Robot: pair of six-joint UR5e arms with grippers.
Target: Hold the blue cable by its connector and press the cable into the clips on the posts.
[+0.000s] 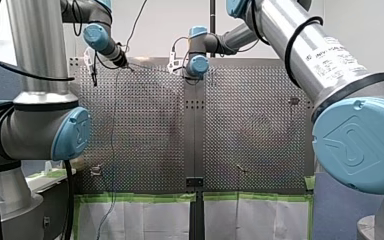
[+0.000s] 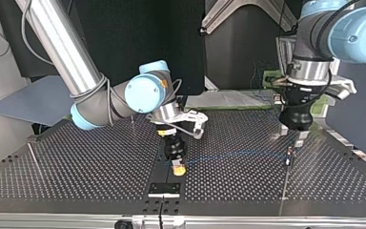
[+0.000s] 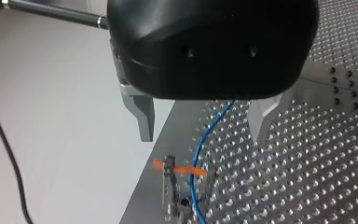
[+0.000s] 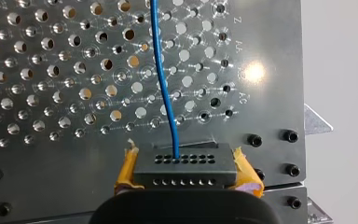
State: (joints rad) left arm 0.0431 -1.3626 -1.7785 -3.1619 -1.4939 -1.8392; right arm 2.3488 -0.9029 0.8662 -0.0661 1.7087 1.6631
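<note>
Blue cable (image 4: pixel 165 84) leaves connector (image 4: pixel 185 164) clamped in right gripper (image 4: pixel 186 175) at table (image 4: pixel 270 70) edge; left gripper (image 3: pixel 202 135) stands spread.

Bright glare on the table (image 4: pixel 254 72) (soft focus)

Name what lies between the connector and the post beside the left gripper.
Only the blue cable, running from connector to post over bare table, in the top view.

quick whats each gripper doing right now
Left gripper: open; the blue cable passes between its fingers, not gripped.
Right gripper: shut on the black connector.
</note>
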